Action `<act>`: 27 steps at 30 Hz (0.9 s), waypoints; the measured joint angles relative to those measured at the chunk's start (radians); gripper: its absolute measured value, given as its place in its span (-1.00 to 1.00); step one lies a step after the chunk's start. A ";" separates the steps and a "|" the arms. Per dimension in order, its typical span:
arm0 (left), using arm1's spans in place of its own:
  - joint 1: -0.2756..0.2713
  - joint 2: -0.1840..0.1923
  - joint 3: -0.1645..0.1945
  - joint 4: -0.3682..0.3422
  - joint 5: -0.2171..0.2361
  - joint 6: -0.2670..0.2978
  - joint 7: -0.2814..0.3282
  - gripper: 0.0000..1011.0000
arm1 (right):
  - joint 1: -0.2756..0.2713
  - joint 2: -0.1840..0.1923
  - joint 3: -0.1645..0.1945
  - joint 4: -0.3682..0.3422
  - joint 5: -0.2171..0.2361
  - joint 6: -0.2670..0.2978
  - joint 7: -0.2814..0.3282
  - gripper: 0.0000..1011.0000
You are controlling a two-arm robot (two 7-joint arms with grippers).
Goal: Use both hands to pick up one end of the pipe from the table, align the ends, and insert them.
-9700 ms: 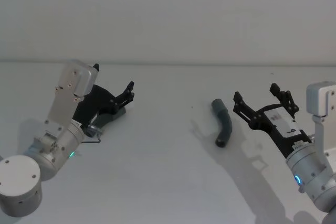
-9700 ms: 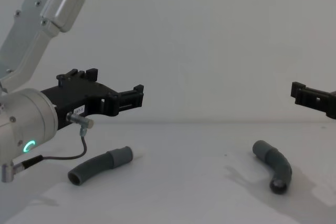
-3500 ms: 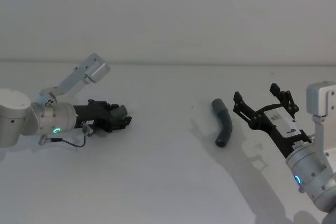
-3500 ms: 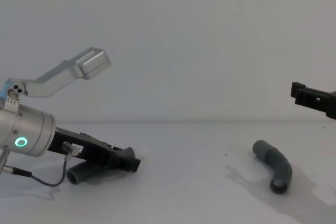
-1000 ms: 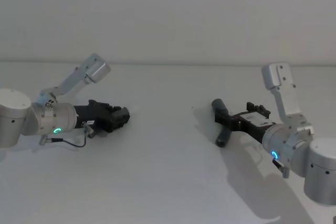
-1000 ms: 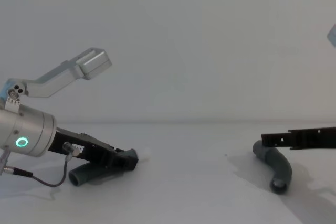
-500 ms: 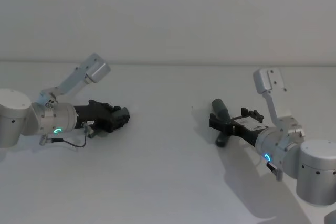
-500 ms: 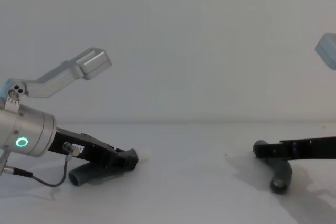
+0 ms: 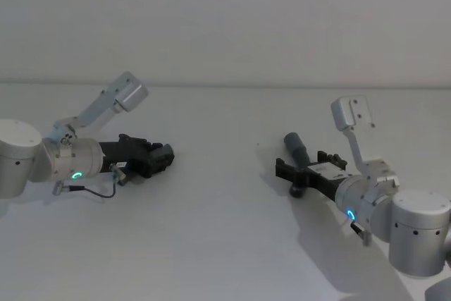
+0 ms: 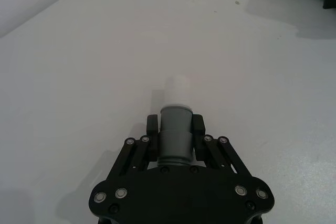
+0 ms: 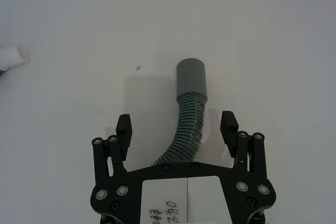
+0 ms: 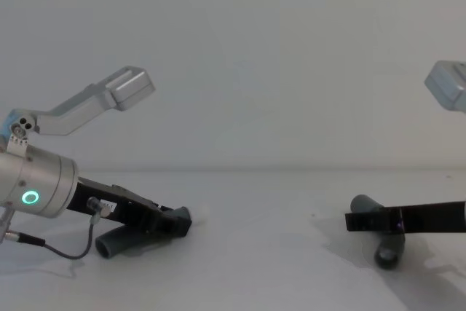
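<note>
On the white table (image 9: 225, 230), my left gripper (image 10: 176, 132) is low and shut on the smooth grey collar (image 10: 176, 124) of one pipe piece, whose white spigot tip (image 10: 177, 90) sticks out past the fingers. From the chest, this piece's corrugated tail (image 12: 109, 244) rests on the table under the left gripper (image 12: 178, 222). My right gripper (image 11: 177, 123) is open and low over the second pipe piece (image 11: 188, 129). One finger stands on each side of the hose, clear of it. Its wide socket cuff (image 11: 190, 80) lies beyond the fingertips and also shows in the head view (image 9: 294, 144).
A plain pale wall closes off the table's far edge. Bare table surface (image 9: 225, 167) lies between the two arms. A thin cable (image 12: 65, 253) loops under the left wrist.
Over the last second my right gripper has slid lower and farther along the second pipe piece, its fingers now flanking the hose. The left gripper has come down and shut on its piece.
</note>
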 joint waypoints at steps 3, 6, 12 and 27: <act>0.000 0.000 0.000 0.000 0.000 0.000 0.000 -0.27 | 0.001 -0.005 -0.001 0.006 -0.003 0.001 -0.001 0.98; 0.000 0.000 0.000 0.000 0.000 0.000 0.000 -0.27 | 0.003 -0.008 -0.001 0.010 -0.006 0.003 -0.001 0.98; 0.000 0.000 0.000 0.000 0.000 0.000 0.000 -0.27 | 0.006 -0.014 -0.002 0.016 -0.010 0.005 -0.001 0.98; 0.000 0.000 0.000 0.000 0.000 0.000 0.000 -0.27 | 0.010 -0.022 -0.003 0.025 -0.018 0.009 0.002 0.43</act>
